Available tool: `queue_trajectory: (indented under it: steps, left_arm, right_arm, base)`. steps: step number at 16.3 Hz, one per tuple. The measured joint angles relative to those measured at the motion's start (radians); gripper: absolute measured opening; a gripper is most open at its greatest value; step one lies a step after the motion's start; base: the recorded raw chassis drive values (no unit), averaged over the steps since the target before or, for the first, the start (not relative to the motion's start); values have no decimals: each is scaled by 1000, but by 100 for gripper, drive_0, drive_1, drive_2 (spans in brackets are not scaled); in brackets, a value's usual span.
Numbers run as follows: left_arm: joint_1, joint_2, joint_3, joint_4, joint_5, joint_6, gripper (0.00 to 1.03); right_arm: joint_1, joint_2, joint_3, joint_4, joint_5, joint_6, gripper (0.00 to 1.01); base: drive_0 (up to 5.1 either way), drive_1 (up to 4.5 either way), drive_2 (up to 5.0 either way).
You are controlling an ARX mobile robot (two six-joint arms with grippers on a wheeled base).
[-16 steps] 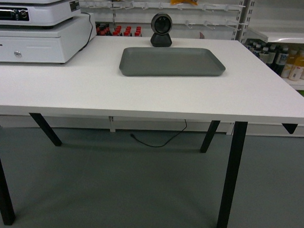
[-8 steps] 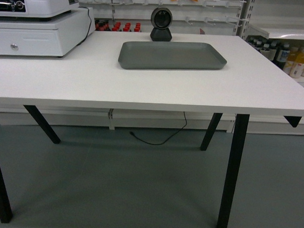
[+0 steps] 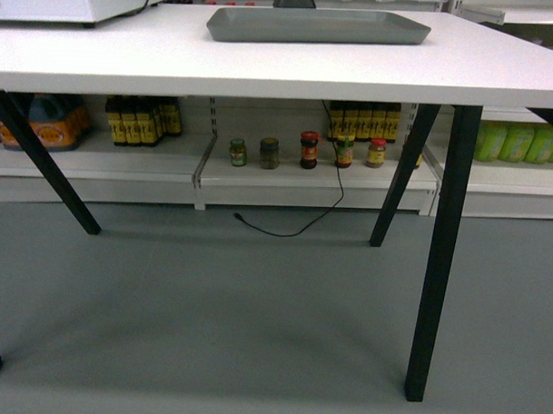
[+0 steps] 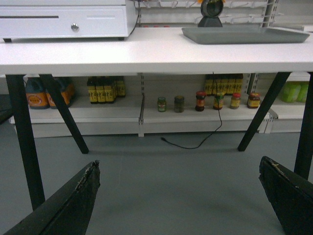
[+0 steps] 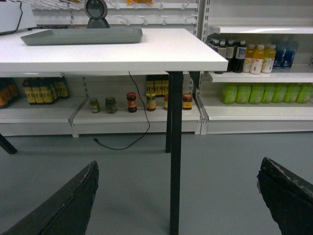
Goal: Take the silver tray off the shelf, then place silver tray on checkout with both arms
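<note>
Two tools, both mine, both released: my left tool (image 4: 181, 200) hangs low over the grey floor (image 3: 255, 297) with its black fingers (image 4: 73, 200) spread wide at the bottom corners of its wrist view, and my right tool (image 5: 176, 200) hangs the same way, its fingers (image 5: 286, 198) wide apart with nothing between them. Neither one shows in the head view.

The silver tray (image 3: 317, 26) lies flat on the checkout (image 3: 263, 66), the white worktop on black legs, near its far edge and about midway along it, touched by neither tool. Just behind the tray, at the far edge, stands the black scanner (image 5: 97, 13); whether the two touch I cannot tell. Toward the worktop's far left corner sits a white cash drawer (image 4: 66, 19) with a round lock on its front.

Under the worktop a low white shelf (image 3: 268, 175) carries small jars (image 3: 308, 149) and dark bottles (image 3: 139, 120), and a black cable (image 3: 322, 204) trails down to the floor. Past the worktop's right edge more shelves hold bright drink bottles (image 5: 261, 58).
</note>
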Motion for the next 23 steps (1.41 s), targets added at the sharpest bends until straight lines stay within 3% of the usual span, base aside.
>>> queue_trajectory:
  steps: [23]
  left_arm:
    - [0, 0, 0, -2, 0, 0, 98]
  right_arm:
    - [0, 0, 0, -2, 0, -2, 98]
  base:
    - [0, 0, 0]
